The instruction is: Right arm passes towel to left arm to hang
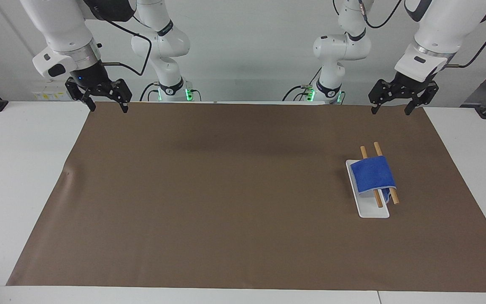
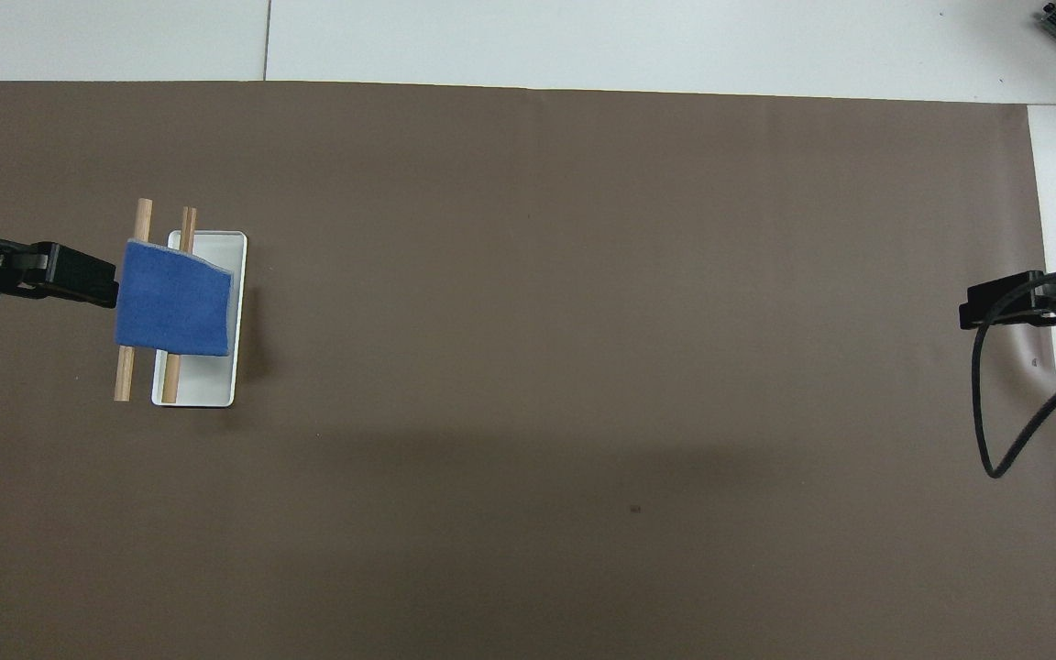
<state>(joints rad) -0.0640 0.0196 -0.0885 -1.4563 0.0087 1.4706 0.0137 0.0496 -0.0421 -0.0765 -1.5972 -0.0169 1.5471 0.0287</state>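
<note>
The desk (image 1: 23, 177) carries a brown mat (image 1: 226, 190) over most of its top. Toward the left arm's end of the mat stands a white rack (image 1: 371, 209) with two wooden rods (image 1: 364, 152), and the blue towel (image 1: 372, 174) is draped over both rods (one flap hangs down past the outer rod).

The left hand (image 1: 388, 110) hangs over the mat at its own end, fingers wide and holding nothing. The right hand (image 1: 109, 108) waits over the mat at its own end, fingers likewise wide and empty.
</note>
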